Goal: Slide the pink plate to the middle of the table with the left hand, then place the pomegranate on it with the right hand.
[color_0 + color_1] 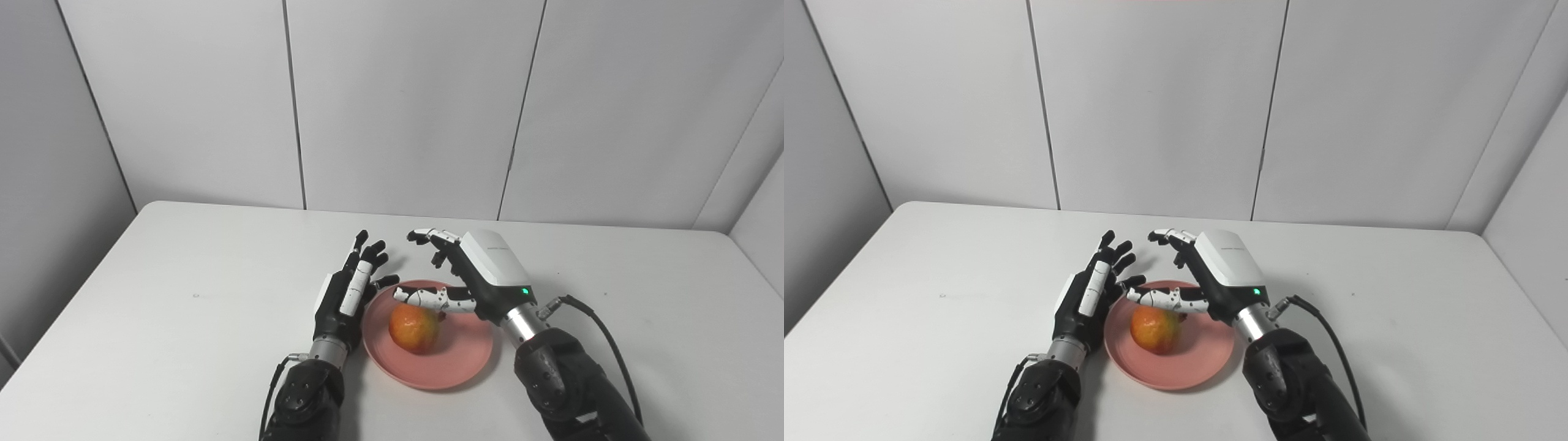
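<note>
The pink plate [456,361] lies near the middle front of the white table [184,306]. An orange-red pomegranate [414,327] sits on the plate, left of its centre. My right hand [471,272] hovers above the plate's far side, open, fingers spread and curved, thumb reaching over the fruit without holding it. My left hand [349,291] is open at the plate's left rim, fingers pointing away, close to or touching the rim. In the right eye view the plate [1200,361], fruit [1153,329], left hand [1090,294] and right hand [1219,269] appear alike.
Grey wall panels [398,104] stand behind the table's far edge. A black cable [606,343] loops from my right wrist over the table on the right.
</note>
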